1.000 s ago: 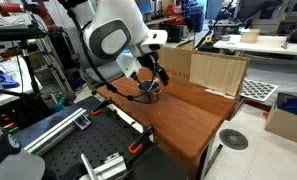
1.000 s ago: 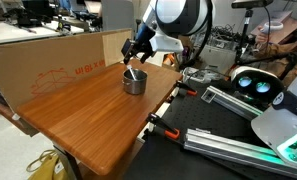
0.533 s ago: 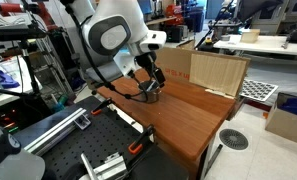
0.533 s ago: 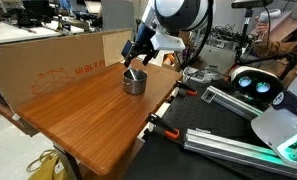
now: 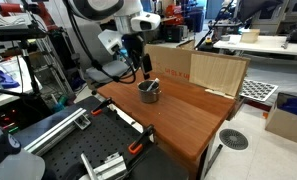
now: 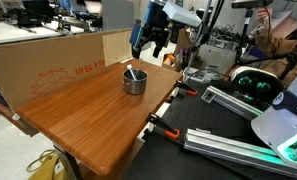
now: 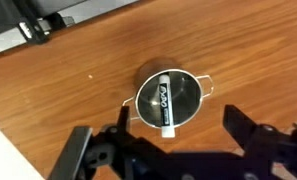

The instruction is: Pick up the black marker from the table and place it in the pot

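The black marker (image 7: pixel 165 101) lies inside the small grey metal pot (image 7: pixel 191 108), its whitish end resting on the rim nearest my fingers. The pot (image 5: pixel 149 90) stands on the reddish-brown table (image 5: pixel 193 118), and the marker pokes out of it in an exterior view (image 6: pixel 132 73). My gripper (image 7: pixel 178 135) is open and empty, well above the pot. It shows raised in both exterior views (image 5: pixel 138 60) (image 6: pixel 153 42). The pot (image 6: pixel 135 82) sits near the table's back edge (image 6: pixel 78 110).
A cardboard box wall (image 6: pixel 58 62) runs along one side of the table, and a wooden panel (image 5: pixel 216 72) stands at its end. Clamps (image 6: pixel 163 128) grip the table edge. Metal rails and equipment (image 5: pixel 58 125) lie beside the table.
My gripper has let go of the marker, which now rests in the pot, and has risen up and sideways away from the pot.
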Tool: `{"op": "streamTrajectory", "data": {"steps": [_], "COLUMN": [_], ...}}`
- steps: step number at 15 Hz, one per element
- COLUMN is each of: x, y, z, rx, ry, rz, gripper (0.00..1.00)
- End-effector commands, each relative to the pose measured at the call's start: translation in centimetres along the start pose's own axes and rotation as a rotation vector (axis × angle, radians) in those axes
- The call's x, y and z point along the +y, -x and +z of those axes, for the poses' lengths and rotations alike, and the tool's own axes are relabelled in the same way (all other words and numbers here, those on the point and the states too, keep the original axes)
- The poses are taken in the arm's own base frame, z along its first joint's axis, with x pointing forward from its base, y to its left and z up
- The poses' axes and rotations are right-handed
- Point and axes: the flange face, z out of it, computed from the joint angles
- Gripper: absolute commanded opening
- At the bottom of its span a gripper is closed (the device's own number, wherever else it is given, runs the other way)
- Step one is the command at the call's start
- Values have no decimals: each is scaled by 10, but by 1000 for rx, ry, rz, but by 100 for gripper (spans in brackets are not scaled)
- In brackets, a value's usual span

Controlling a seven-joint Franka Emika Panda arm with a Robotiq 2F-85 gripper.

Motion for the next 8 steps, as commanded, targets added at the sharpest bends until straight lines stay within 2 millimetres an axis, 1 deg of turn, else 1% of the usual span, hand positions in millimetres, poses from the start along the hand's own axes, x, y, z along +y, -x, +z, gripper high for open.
{"op": "streamTrajectory", "data": {"steps": [1,2,3,5,8], "x": [-3,-4,-4,-2,-2], "y": [2,3,3,5,5], "z": [-11,-20,-20,-14,-12], "rx": [-23,-21,-20,-34,-37], "ry": [-2,-5,-5,-1,0], "rz": [-4,-6,-6,-3,-3], "gripper": [100,100,100,100,100]}}
